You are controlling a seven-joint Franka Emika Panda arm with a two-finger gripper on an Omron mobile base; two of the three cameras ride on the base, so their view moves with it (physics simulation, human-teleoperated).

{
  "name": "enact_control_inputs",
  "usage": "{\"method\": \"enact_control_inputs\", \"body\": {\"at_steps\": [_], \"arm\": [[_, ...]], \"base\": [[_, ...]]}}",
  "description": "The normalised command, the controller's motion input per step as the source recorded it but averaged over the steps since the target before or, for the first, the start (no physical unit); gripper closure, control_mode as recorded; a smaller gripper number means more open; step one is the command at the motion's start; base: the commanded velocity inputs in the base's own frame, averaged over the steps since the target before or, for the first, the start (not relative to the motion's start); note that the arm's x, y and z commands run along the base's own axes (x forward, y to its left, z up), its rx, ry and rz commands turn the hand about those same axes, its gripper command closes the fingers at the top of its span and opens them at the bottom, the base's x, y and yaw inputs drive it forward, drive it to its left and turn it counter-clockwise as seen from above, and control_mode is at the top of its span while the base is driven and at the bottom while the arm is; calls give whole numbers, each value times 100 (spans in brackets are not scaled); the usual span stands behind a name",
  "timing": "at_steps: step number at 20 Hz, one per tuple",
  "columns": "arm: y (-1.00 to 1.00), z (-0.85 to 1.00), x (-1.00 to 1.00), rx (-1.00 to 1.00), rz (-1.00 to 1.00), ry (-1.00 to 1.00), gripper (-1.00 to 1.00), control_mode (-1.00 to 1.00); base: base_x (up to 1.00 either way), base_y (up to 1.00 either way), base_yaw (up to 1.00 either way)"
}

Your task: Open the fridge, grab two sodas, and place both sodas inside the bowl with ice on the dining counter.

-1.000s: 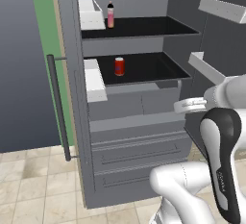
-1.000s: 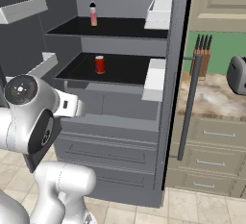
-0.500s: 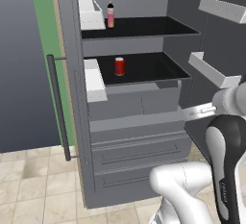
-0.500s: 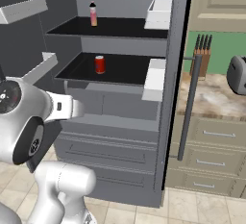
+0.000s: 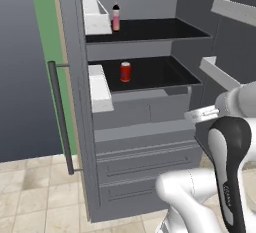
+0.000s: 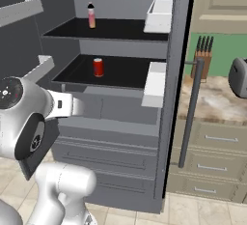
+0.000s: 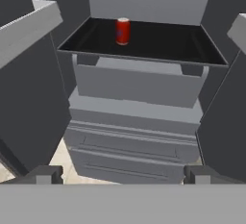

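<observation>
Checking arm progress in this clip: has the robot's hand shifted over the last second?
Yes. In the left base view the gripper has withdrawn rightward, away from the red can, which sits unmoved on its shelf.

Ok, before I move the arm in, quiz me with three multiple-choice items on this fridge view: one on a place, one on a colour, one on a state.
1. Where is the can?
A. upper shelf
B. lower shelf
C. door bin

2. What colour is the bottle's cap?
A. black
B. white
C. green

3. How are the fridge doors?
A. both shut
B. one open
C. both open

Answers:
1 B, the can stands on the lower black shelf, below the bottle.
2 A, a dark cap tops the pink bottle.
3 C, doors swing out on both sides and the shelves are bare to view.
</observation>
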Motion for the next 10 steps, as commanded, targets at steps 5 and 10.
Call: {"method": "enact_control_inputs", "body": {"at_steps": [5,10], "arm": [[0,0,0,0,0,0,-100,100],[0,0,0,0,0,0,-100,100]], "base": [[60,21,-4],[55,18,-3]]}}
